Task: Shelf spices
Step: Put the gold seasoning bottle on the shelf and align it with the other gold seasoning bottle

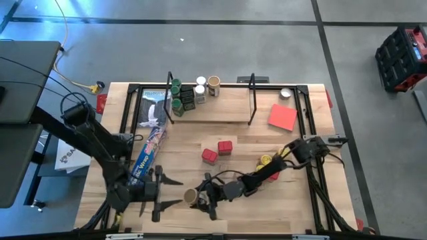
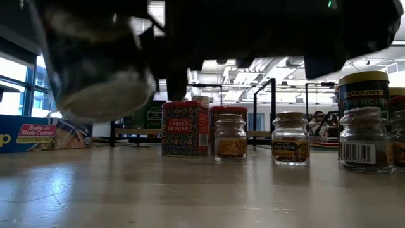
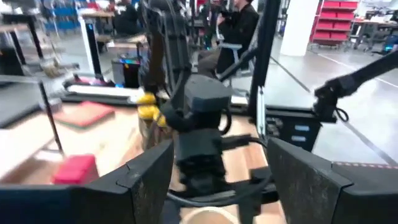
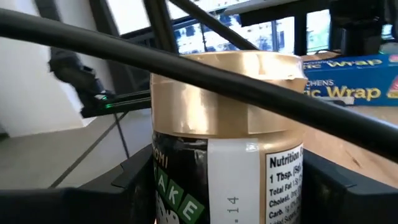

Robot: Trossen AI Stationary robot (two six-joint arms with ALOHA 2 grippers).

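A tan-lidded spice jar (image 1: 190,195) hangs near the table's front edge, with my right gripper (image 1: 203,195) shut on it; the arm reaches in from the right. The right wrist view shows the jar (image 4: 224,106) close up. My left gripper (image 1: 177,192) stands open just left of the jar, pointing right at it, with nothing between its fingers (image 3: 149,180). The shelf (image 1: 210,110) stands at the far edge with several jars (image 1: 193,93) on its board. Two red tins (image 1: 217,151) stand mid-table, and yellow-lidded jars (image 1: 267,160) stand under my right arm. My right gripper pinches the jar's body below the tan lid (image 4: 171,186) between its two fingers, one on each side. The fingers (image 4: 134,186) come in level from the table's right. In the low view the jar (image 2: 101,69) hangs clear of the table, lid up and somewhat tilted.
A long blue wrap box (image 1: 150,150) lies left of centre, beside my left arm. A flat red card (image 1: 282,117) and a small jar (image 1: 285,93) sit at the far right. In the low view a paprika tin (image 2: 185,128) and small clear jars (image 2: 291,138) stand mid-table.
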